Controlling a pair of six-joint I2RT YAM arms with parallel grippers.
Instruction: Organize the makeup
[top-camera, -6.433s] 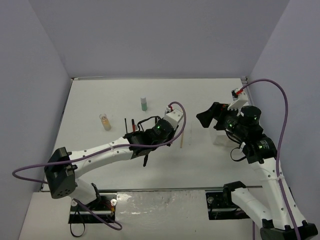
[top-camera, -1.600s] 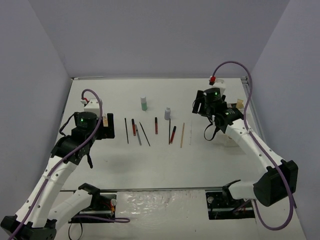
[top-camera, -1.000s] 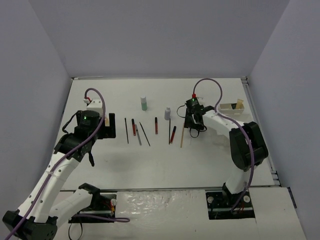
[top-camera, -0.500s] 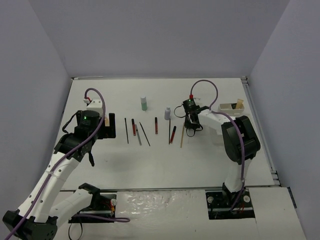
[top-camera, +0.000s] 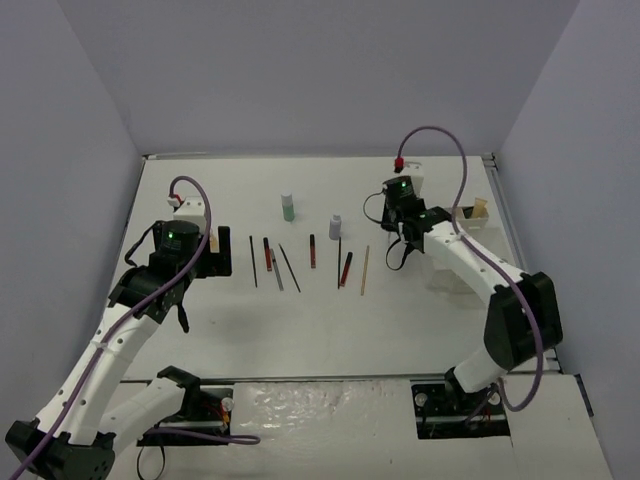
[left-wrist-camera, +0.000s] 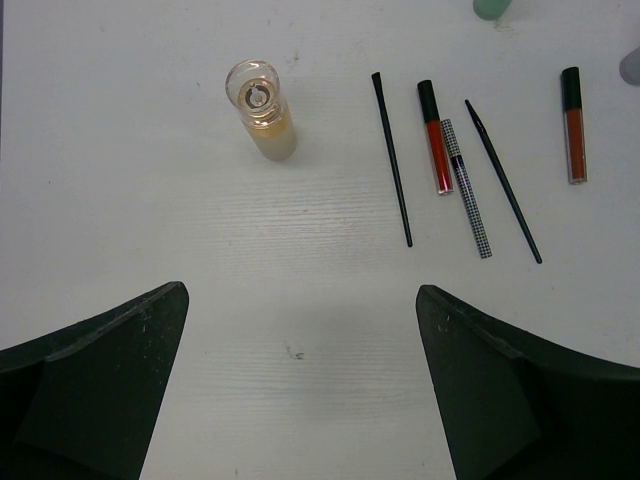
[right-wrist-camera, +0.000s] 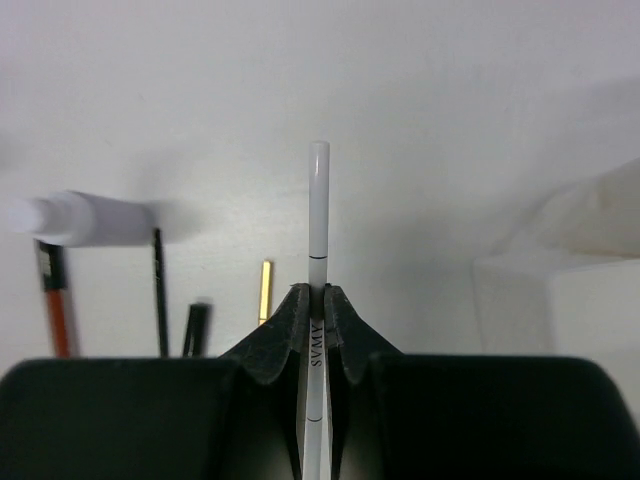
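Right wrist view: pinches a thin white pencil-like stick near its middle between the shut black fingers of the right gripper, far end pointing forward, white compartmented plastic tray off to the right. Reaches from the near right corner, elbow bent, wrist over the back right of the white table. Hovers the left gripper spread wide and empty just short of the upright clear bottle of beige liquid, arm folded over the table's left side.
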